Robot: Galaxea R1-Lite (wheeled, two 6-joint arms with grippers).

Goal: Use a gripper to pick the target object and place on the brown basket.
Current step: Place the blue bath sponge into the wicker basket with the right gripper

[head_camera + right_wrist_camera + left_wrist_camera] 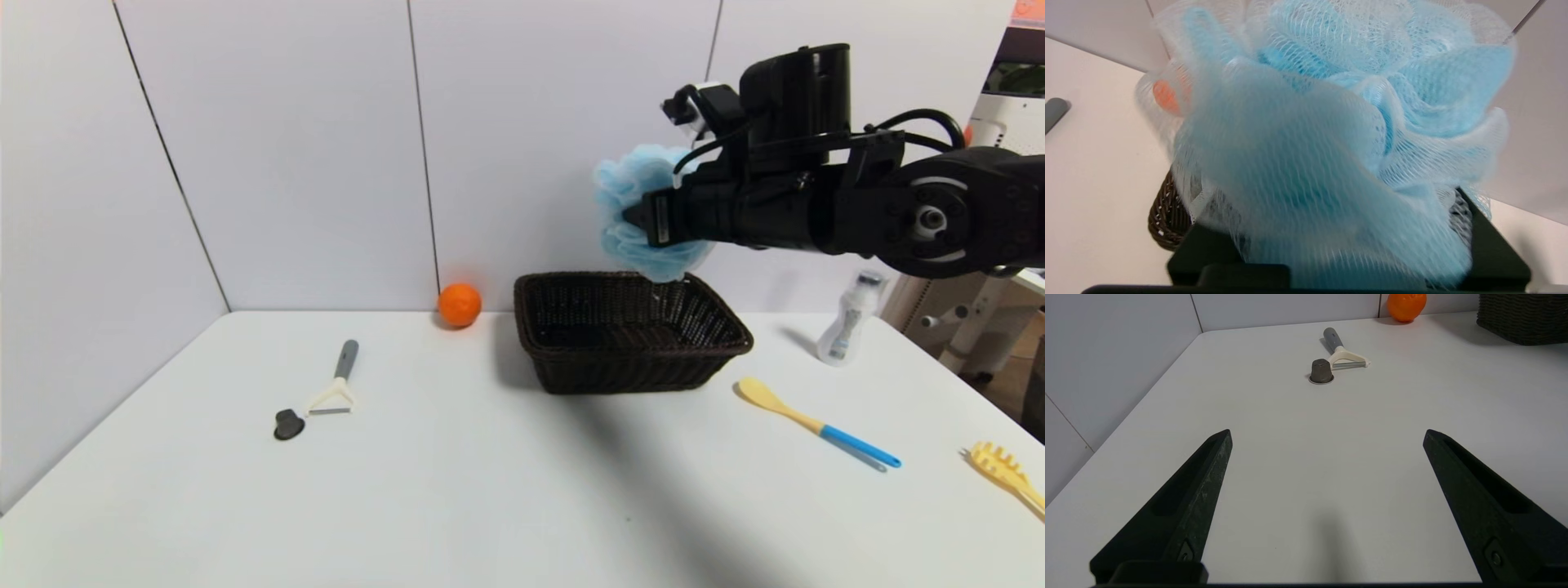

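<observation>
My right gripper (633, 219) still has the fluffy light-blue mesh pouf (633, 184) above the dark brown wicker basket (629, 359); it is already opening to release it, I judge. My left gripper (1327, 435) is idling, jaws spread.

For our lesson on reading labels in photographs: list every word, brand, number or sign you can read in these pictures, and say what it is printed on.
No text can be read in any view.
The small bottle has a label, too small to read.
The right gripper, holding the target object above the brown basket, carries a pale label, also unreadable.
The left gripper shows no marking.
</observation>
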